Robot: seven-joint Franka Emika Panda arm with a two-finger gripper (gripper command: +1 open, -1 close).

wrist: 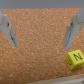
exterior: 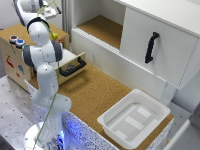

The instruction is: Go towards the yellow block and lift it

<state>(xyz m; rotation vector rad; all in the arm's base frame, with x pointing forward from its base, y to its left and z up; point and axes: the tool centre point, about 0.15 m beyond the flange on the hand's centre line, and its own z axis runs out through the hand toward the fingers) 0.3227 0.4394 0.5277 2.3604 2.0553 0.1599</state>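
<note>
I am holding my claw [wrist: 41,30] released, its two grey fingers [wrist: 9,30] spread wide apart and gripping nothing, over bare brown cork board [wrist: 40,50]. In the wrist view the yellow block [wrist: 75,59] is lying on the cork, not between my fingers but off to one side, just beyond the tip of one finger and a little past the line joining the two tips. It is a small cube with a dark letter on its upper face, so it has no long side to line up with, though its edges are sitting slightly turned against my fingers. My judgement is that I am needing to shift sideways toward that finger's side before coming down. Nothing is lying between my claw and the block. In the exterior view my white arm [exterior: 44,75] is reaching up and over near a wooden box [exterior: 12,52] with coloured buttons and an open drawer [exterior: 72,65] with a black handle. A white cabinet [exterior: 150,45] with a black door handle is standing behind, and an empty white tray [exterior: 134,119] is resting well apart on the cork, toward the exterior view's right. I cannot make out the block in that view.
</note>
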